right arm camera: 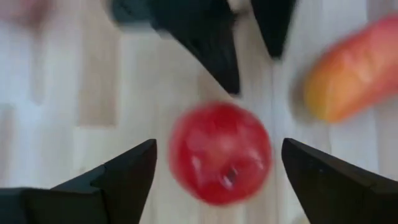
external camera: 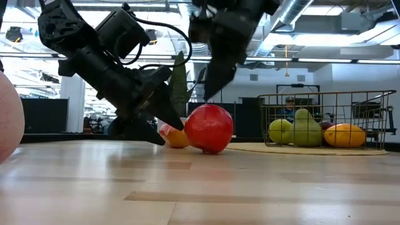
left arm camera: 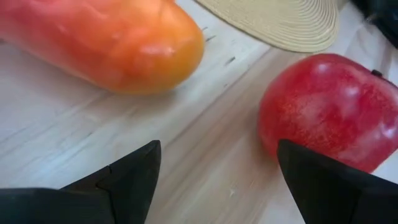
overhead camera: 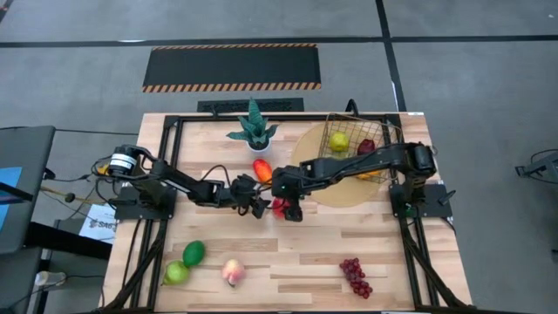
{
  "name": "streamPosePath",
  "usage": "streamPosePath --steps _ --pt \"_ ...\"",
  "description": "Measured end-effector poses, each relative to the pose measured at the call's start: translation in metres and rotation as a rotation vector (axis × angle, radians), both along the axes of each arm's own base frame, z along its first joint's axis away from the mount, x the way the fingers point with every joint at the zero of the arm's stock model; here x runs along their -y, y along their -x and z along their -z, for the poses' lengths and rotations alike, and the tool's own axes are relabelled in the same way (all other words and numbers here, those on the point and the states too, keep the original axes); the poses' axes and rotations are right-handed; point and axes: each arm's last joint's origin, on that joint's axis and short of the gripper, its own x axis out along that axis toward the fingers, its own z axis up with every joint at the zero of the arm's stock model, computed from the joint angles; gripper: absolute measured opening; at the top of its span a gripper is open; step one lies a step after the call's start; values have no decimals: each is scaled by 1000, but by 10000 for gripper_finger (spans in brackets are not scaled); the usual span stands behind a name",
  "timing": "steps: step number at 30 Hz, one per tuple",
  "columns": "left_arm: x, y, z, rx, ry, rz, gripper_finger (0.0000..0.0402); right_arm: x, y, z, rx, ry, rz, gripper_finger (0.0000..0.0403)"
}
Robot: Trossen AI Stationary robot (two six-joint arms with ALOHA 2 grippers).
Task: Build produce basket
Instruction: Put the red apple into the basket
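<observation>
A red apple (overhead camera: 281, 207) lies on the wooden table at its middle, next to an orange-red pepper (overhead camera: 261, 168). My right gripper (right arm camera: 219, 146) hangs open right above the apple (right arm camera: 221, 152), fingers pointing down on either side of it. My left gripper (left arm camera: 219, 146) is open, low over the table, pointing at the gap between the pepper (left arm camera: 106, 43) and the apple (left arm camera: 329, 112). The wire basket (overhead camera: 362, 144) stands on a round tan mat at the far right and holds a green apple (external camera: 280, 131), a pear (external camera: 304, 128) and a mango (external camera: 345, 134). My left gripper has one fingertip (left arm camera: 311, 180) right beside the apple's lower side (left arm camera: 273, 140); I cannot tell whether it touches. The apple rests on the table.
A potted green plant (overhead camera: 253, 131) stands at the far edge. An avocado (overhead camera: 193, 253), a green apple (overhead camera: 177, 272), a peach (overhead camera: 232, 272) and purple grapes (overhead camera: 356, 276) lie along the near side. The two grippers stand close together over the table's middle.
</observation>
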Motion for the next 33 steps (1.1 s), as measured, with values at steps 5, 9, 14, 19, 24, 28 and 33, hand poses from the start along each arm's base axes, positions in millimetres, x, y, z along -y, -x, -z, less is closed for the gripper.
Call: streamPosePath --steps 5,9,14,19,24,28,33 --pt "0 0 0 2 7 -10 308 0 -1 4 -13 -1 2 386" --pt "0 0 0 6 5 -19 308 0 -5 17 -46 -4 1 388" --pt "-1 0 0 9 5 -30 308 -5 -12 40 -104 -6 -10 389" --pt "-1 0 0 9 5 -30 308 -9 -15 45 -82 9 -28 389" --pt "-1 1 0 1 3 -30 308 -7 -16 39 -42 13 -32 387" --pt "-1 1 0 1 4 -29 308 -5 -15 40 -63 -3 -11 367" --pt "-1 1 -1 -3 10 -19 308 -10 -14 40 -68 3 -23 296"
